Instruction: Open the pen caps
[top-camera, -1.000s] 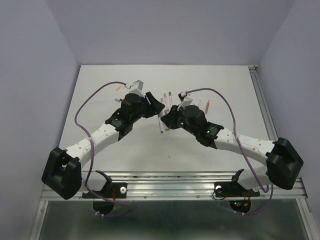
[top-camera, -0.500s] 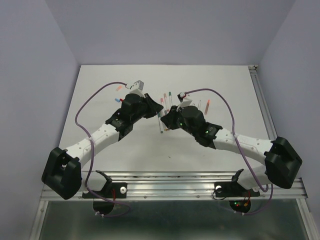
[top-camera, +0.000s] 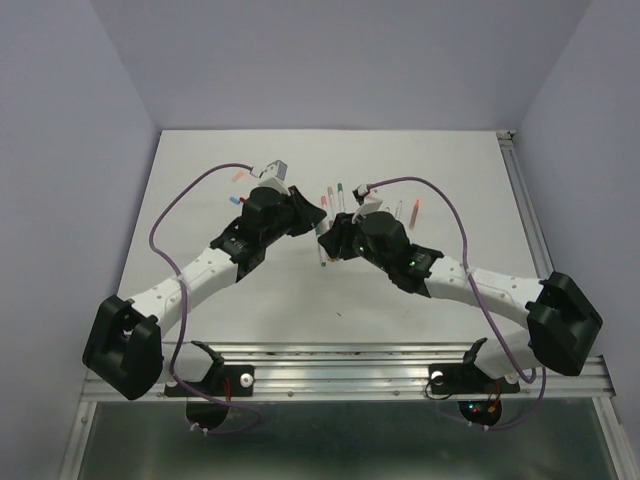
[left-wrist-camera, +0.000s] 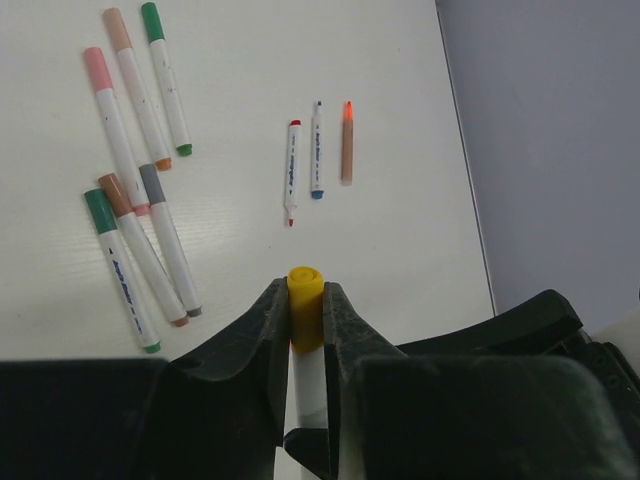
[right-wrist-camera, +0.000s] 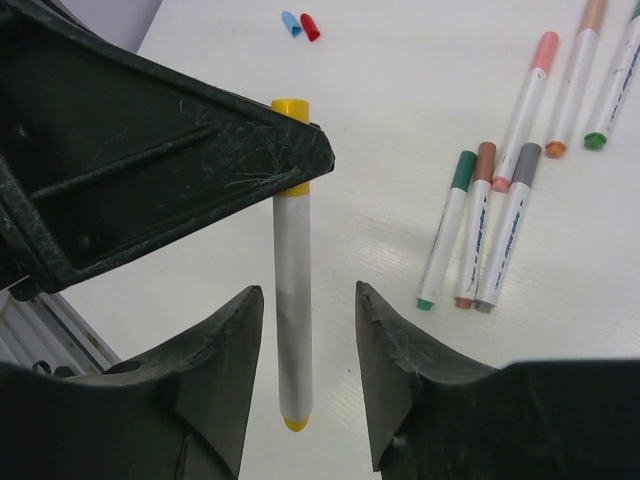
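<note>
Left wrist view has the left hand (left-wrist-camera: 304, 300) clenched on the yellow cap (left-wrist-camera: 304, 283) of a white pen. Its two fingers press the cap's sides just under its top, and a strip of white barrel shows behind it between them. From the right wrist, the same pen (right-wrist-camera: 289, 330) hangs from that grip, and its barrel passes between the fingers of the right hand (right-wrist-camera: 307, 295). That hand stands released, with a gap on either side of the barrel and neither finger touching it. The pen looks light, stiff and smooth, so the barrel could slide through a loose grip. A good hold would be on the bare white barrel a little below the cap, pulling straight along the pen, since the cap probably sits by friction and may let go with a jerk. Farther out on the worktop (left-wrist-camera: 400, 250) lie three pens that look uncapped (left-wrist-camera: 317, 150), and to their left a group of capped pens (left-wrist-camera: 140, 240). A blue cap (right-wrist-camera: 291, 22) and a red cap (right-wrist-camera: 311, 26) lie loose beyond. In the top external view the two hands meet mid-worktop and hide the held pen almost wholly.
</note>
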